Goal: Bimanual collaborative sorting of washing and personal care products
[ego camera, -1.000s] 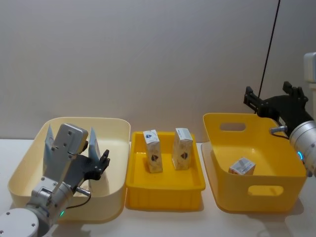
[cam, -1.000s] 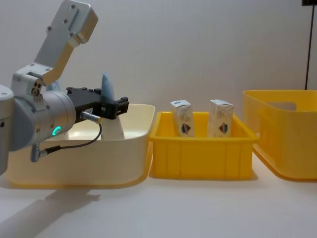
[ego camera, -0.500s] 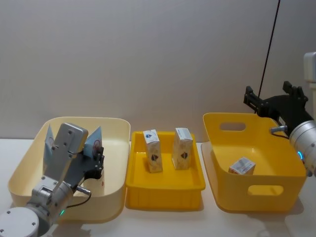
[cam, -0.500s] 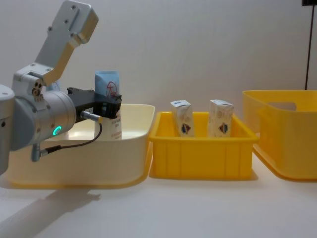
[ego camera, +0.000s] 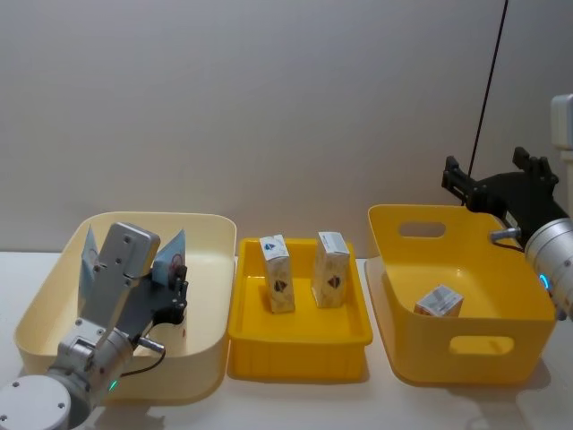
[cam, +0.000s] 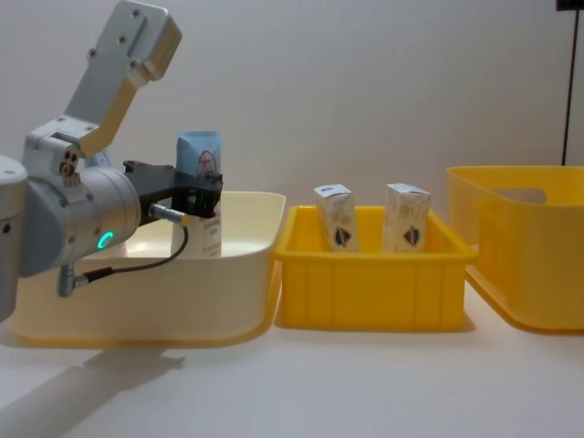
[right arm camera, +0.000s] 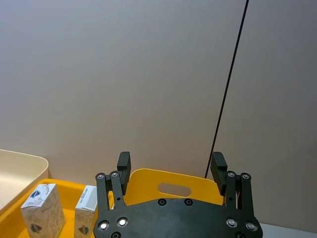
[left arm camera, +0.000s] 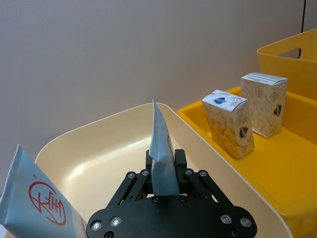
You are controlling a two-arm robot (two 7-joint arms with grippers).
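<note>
My left gripper (cam: 212,195) is clenched on a blue-and-white tube (cam: 199,151), held upright inside the cream tub (ego camera: 211,222) near its right wall. I cannot tell whether its foot touches the floor. A second tube (left arm camera: 32,197) leans at the left wall. A left carton (ego camera: 277,273) and a right carton (ego camera: 330,269) stand in the middle tray (ego camera: 300,340). My right gripper (right arm camera: 171,159) hangs released above the right tub (ego camera: 466,358).

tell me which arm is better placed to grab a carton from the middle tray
Likely right. The right gripper is open and empty above the yellow tub, while the left gripper is shut on a tube in the cream tub.
</note>
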